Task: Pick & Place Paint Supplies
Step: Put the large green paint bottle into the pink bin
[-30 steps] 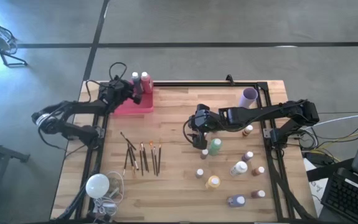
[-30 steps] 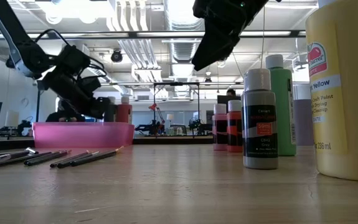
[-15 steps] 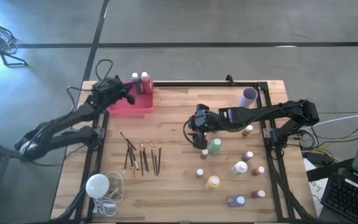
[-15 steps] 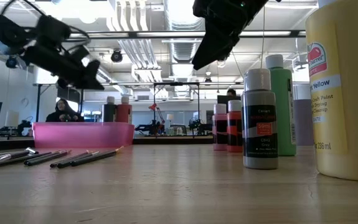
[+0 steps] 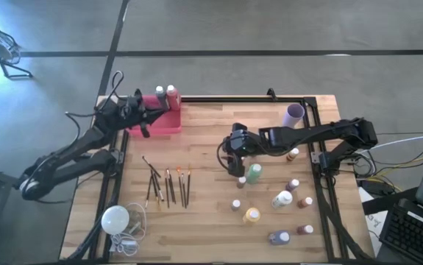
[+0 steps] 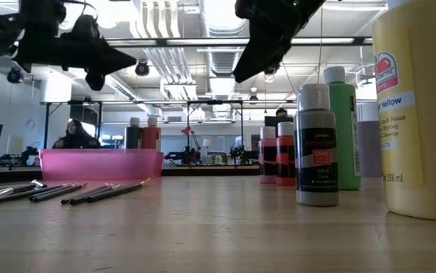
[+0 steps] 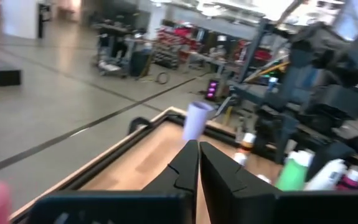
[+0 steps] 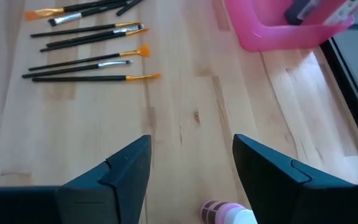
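- Since the earlier frames the left tool has pulled back from the two bottles in the pink tray; it now hangs above the tray's middle, fingers pressed together with nothing between them
- Two white-capped bottles, one dark and one red, stand upright in the tray's far corner, just beside each other; they have not shifted
- Left of centre on the desk, the dark-handled paintbrushes lie loosely side by side, well apart from the tray, with a white round bulb near the front-left corner
- Right tool has kept its place near the desk's middle, fingers apart and clamped on nothing, though they have drawn somewhat closer; a small pink-bodied bottle stands on the desk just below the gap between them
- Green bottle stands just right of that tool
- Farther right, the other small bottles are scattered upright or tipped: a yellow one, a white one, a purple one and several tiny brown ones
- Pale purple cup sits at the far-right corner
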{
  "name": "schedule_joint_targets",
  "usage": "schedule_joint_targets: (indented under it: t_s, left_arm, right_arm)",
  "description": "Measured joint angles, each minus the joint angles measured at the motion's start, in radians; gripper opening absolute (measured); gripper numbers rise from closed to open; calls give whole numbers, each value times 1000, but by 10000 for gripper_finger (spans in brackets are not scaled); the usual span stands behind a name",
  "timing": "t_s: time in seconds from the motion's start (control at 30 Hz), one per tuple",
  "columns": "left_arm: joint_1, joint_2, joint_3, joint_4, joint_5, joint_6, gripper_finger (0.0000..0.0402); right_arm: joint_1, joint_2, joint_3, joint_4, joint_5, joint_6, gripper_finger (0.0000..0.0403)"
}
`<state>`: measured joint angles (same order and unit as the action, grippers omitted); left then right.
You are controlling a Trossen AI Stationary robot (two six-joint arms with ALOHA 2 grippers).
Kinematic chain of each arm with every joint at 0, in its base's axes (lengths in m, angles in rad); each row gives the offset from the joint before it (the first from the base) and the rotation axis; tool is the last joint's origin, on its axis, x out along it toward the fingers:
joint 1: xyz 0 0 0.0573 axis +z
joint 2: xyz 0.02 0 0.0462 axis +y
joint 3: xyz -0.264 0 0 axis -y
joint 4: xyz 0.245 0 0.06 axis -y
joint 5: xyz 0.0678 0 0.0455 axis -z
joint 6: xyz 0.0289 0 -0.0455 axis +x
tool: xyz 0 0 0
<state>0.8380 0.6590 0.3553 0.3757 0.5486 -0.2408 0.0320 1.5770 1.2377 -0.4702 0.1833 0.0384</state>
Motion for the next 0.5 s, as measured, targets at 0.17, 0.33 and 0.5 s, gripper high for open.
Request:
schedule_joint_targets:
  t_s: [0.17,0.33,0.5]
  left_arm:
    - [-116,21,0,72,0,18,20]
    - [-252,49,0,126,-6,59,22]
    - [-370,77,0,167,-28,114,21]
  right_arm:
    - [26,-51,0,-37,0,8,223]
    - [69,-118,0,-90,9,57,222]
    - [125,-186,-4,-136,31,102,214]
